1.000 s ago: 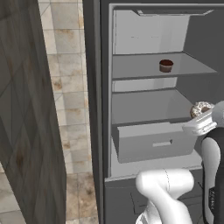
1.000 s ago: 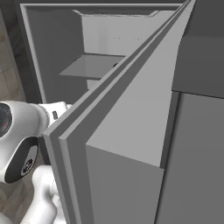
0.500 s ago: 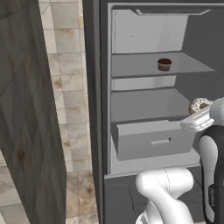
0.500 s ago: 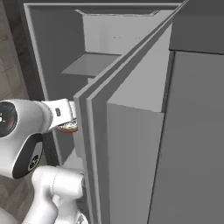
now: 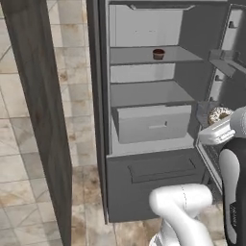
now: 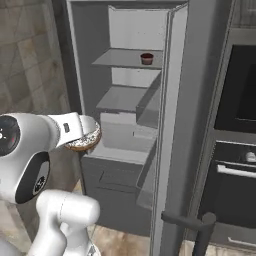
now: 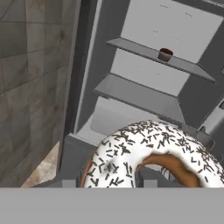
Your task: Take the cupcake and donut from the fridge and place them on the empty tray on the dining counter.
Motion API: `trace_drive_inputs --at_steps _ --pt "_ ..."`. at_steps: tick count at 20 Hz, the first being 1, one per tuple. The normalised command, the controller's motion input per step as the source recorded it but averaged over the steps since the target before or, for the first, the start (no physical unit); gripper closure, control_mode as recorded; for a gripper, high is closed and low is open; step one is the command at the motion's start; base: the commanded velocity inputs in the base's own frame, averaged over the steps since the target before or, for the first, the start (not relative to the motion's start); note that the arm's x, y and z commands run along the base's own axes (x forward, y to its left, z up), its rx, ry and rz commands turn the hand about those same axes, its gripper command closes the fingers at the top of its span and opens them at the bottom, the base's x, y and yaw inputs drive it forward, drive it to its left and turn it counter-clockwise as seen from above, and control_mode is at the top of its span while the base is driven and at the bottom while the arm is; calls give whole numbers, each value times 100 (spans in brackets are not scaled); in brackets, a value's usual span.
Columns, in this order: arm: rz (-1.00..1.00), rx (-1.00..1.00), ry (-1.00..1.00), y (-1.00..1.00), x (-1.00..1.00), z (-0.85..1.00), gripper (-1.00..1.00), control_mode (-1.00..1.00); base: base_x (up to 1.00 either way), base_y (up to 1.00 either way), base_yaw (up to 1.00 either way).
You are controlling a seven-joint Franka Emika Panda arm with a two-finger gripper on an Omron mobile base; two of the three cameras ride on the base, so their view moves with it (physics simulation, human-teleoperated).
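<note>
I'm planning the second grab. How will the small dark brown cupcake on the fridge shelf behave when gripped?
The small dark brown cupcake looks short and wide-based, so it probably won't tip easily. It's small, so likely light. Its wrapper and top may crush under a hard squeeze.

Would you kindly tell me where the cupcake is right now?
The cupcake sits alone on an upper shelf inside the open fridge, toward the right side of that shelf in the right base view, above the drawer.

Wood-grain panel stood at 9 o'clock over beige floor tiles; black oven at 3 o'clock.
</note>
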Motion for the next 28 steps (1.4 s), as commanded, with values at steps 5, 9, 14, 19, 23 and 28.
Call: trace_drive_inputs --at_steps 5,9,14,19,23,28 --pt "0 0 0 0 0 0 100 100 -100 0 -13" --pt "0 0 0 0 0 0 100 100 -91 0 -34" --pt "0 0 0 0 0 0 100 100 -51 0 -58" --pt "0 0 0 0 0 0 100 100 -27 0 -65" --pt "0 0 0 0 0 0 100 100 -19 -1 -65" --pt "0 0 0 0 0 0 100 100 -18 -20 -62"
